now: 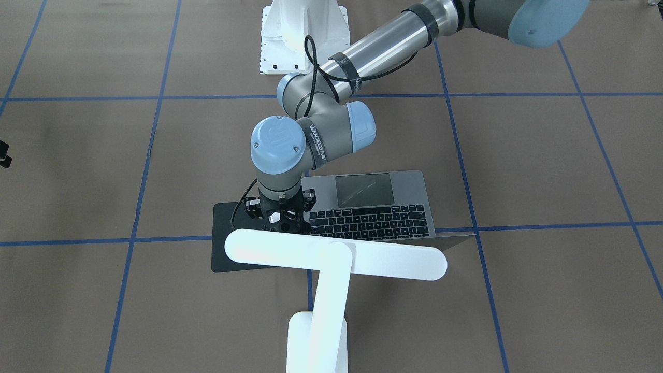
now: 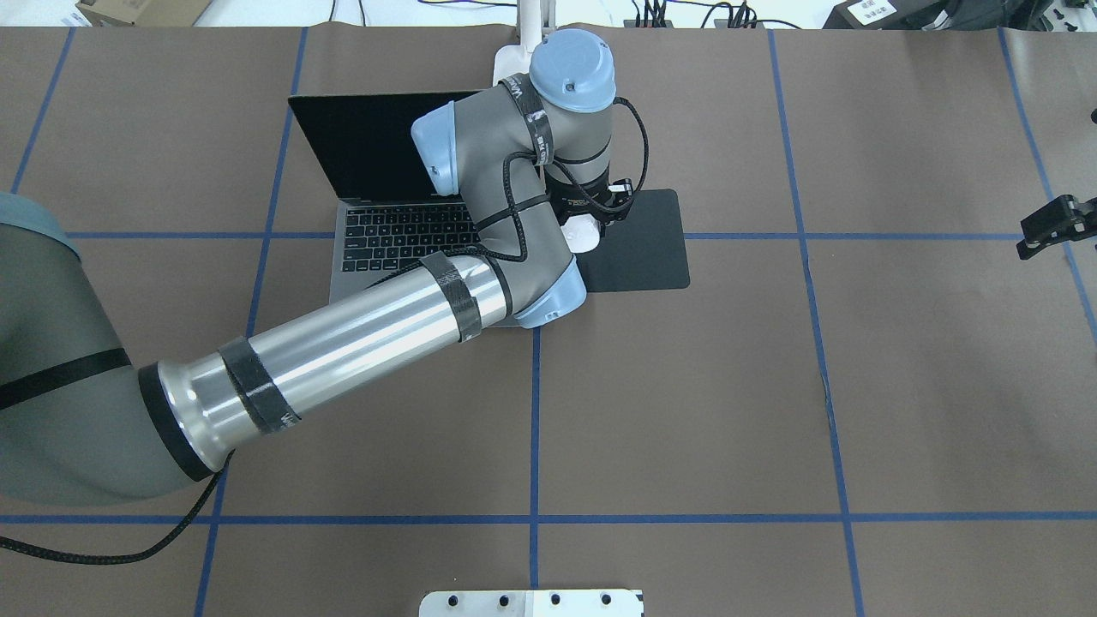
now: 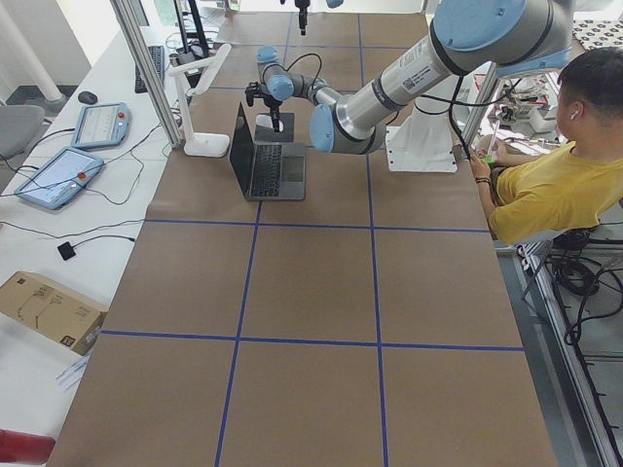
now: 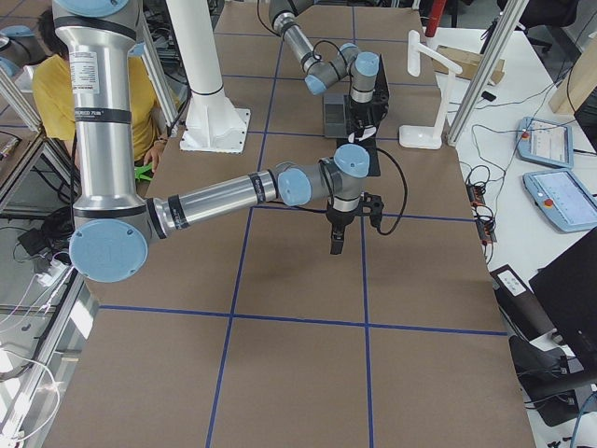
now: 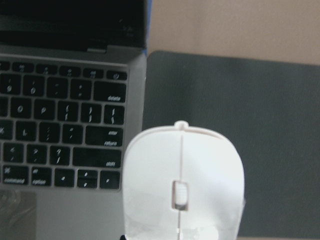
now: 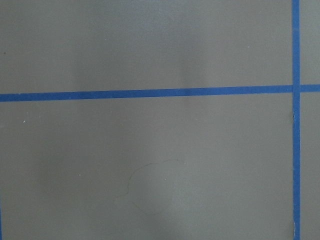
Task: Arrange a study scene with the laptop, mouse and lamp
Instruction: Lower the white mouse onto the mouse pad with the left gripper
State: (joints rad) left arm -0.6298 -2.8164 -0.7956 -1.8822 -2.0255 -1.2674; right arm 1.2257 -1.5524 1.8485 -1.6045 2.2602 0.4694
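Note:
The laptop (image 2: 394,240) stands open on the table, its dark screen toward the far side. A black mouse pad (image 2: 643,244) lies just to its right. My left gripper (image 2: 591,224) hangs over the pad's left edge and is shut on the white mouse (image 2: 584,236). In the left wrist view the mouse (image 5: 182,185) fills the lower middle, over the seam between laptop (image 5: 60,125) and pad (image 5: 240,100). The white lamp (image 1: 362,256) stands behind the laptop, its bar head over the screen's top. My right gripper (image 2: 1054,224) is far off at the right edge; it is open.
The white bolted pedestal (image 2: 531,602) stands at the near edge of the table. Blue tape lines cross the brown table cover. An operator in yellow (image 3: 545,185) sits beside the robot's base. Tablets and cables lie on a side bench (image 3: 68,165).

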